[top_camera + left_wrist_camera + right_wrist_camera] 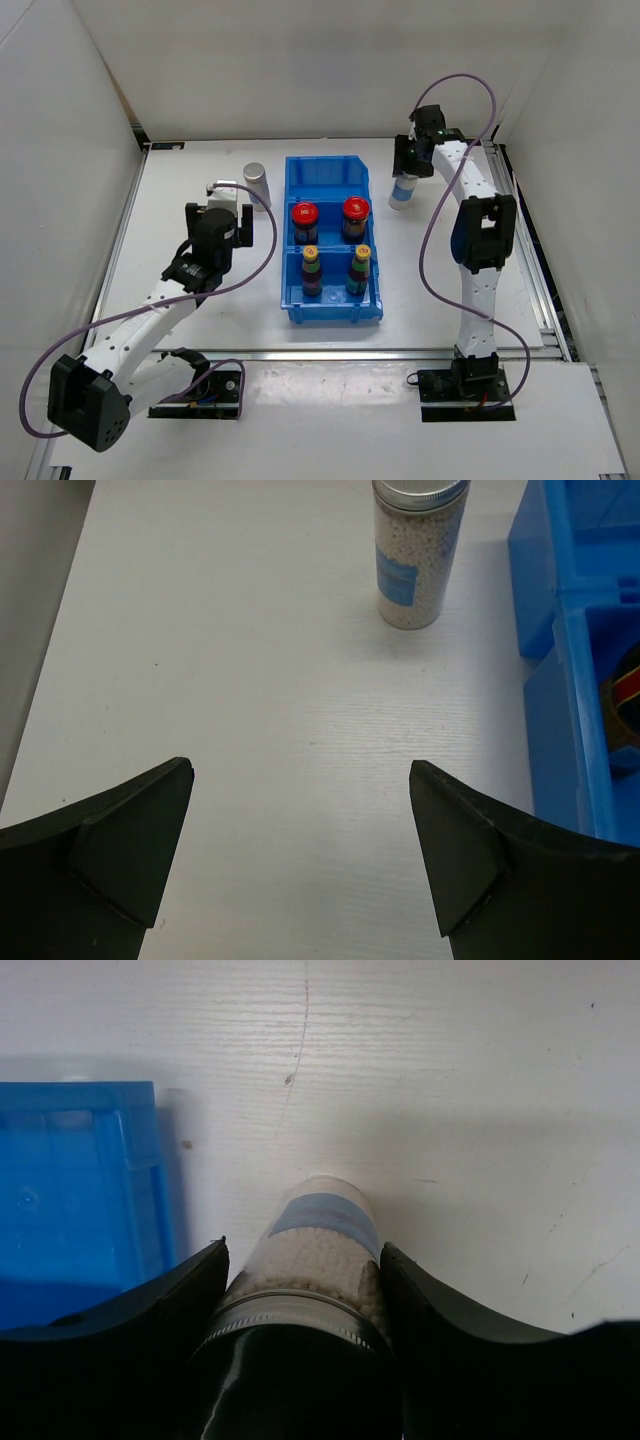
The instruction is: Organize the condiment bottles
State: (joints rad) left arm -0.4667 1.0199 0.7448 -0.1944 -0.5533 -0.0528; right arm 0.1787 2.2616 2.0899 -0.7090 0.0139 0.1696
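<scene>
A blue bin [292,200] holds two dark red-capped bottles [304,222] [355,217] in its middle compartment and two yellow-capped bottles [312,270] [359,267] in the front one. One silver-topped bottle [256,181] [415,555] stands upright on the table left of the bin. My left gripper [220,200] [300,780] is open a little short of it, with nothing between its fingers. The other silver-topped bottle [401,194] [330,1225] stands right of the bin, and my right gripper [410,165] [303,1248] is shut on it just below the cap.
The bin's back compartment [328,180] has nothing in it. The bin's blue wall [575,650] is close on the left gripper's right, and its corner [75,1190] lies left of the right gripper. White walls enclose the table.
</scene>
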